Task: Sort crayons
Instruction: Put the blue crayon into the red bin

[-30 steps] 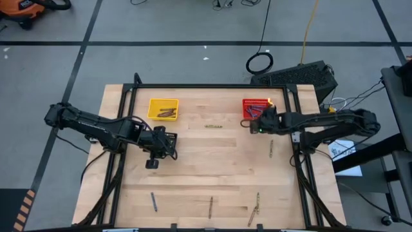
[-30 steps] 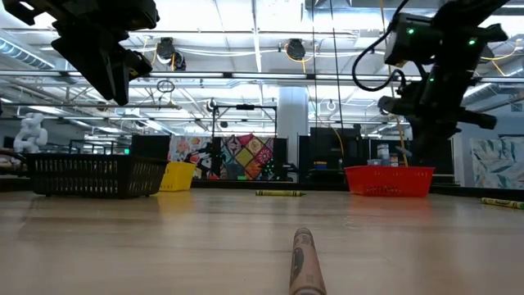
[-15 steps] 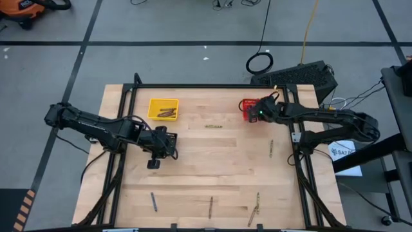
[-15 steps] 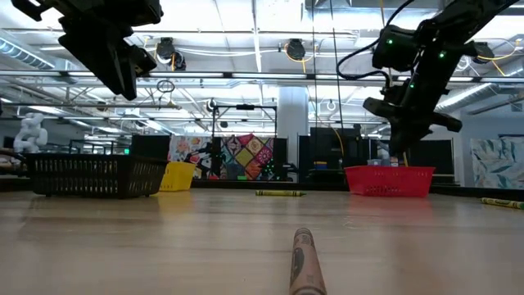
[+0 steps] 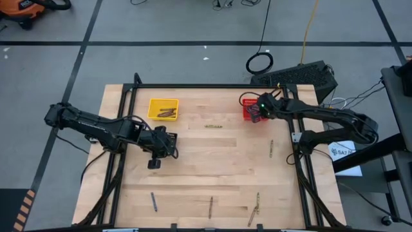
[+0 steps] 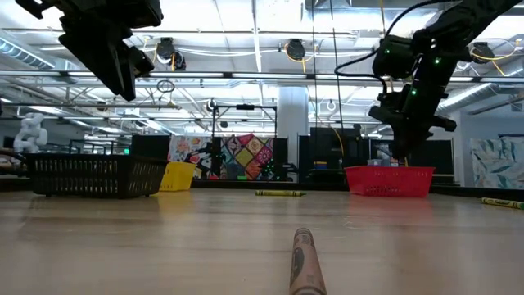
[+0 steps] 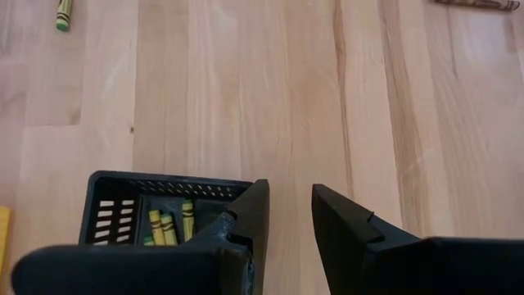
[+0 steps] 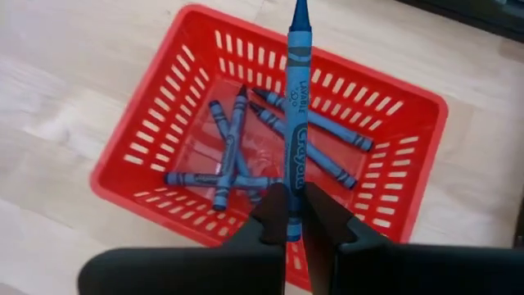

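We note the right gripper (image 8: 288, 215) pinched on a blue crayon (image 8: 296, 123), hanging directly above the red basket (image 8: 409, 98) at the far right of the table, where other blue crayons (image 8: 237, 156) already lie. For a clean drop we would keep the tip centred over the basket floor, lower a little, then part the fingers. The left gripper (image 7: 288, 215) waits with fingers apart and empty above the black basket (image 7: 110, 192), mid-left.
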`<state>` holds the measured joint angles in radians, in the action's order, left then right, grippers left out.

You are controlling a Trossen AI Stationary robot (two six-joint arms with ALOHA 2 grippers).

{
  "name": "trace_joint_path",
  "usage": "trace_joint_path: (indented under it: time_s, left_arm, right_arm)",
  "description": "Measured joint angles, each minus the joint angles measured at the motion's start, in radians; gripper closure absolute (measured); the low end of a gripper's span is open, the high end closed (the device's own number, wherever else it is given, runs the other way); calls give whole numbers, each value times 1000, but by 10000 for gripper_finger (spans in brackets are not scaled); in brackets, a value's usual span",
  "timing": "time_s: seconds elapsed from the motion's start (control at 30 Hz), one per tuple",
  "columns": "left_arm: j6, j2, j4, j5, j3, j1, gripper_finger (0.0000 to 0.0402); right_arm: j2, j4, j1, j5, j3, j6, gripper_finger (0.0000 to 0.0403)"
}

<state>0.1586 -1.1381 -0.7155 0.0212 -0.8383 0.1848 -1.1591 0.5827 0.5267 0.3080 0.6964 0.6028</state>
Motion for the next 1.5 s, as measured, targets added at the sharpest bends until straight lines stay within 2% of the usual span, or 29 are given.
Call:
trace_joint_path:
  time_s: [0.47,0.7,0.83,1.5]
  left_arm:
    - [-6,0,1,0,0,-1,310]
    - [-4,0,4,0,0,-1,310]
    - [45,0,3,-9,0,-1,310]
    - [46,0,4,-11,0,-1,310]
  right_arm:
    - [-123,-3,38,-26,0,-122,401]
    - [-132,-11,38,-25,0,-152,401]
    - [-132,-10,38,-26,0,-164,400]
    - [-132,-10,50,-26,0,-167,348]
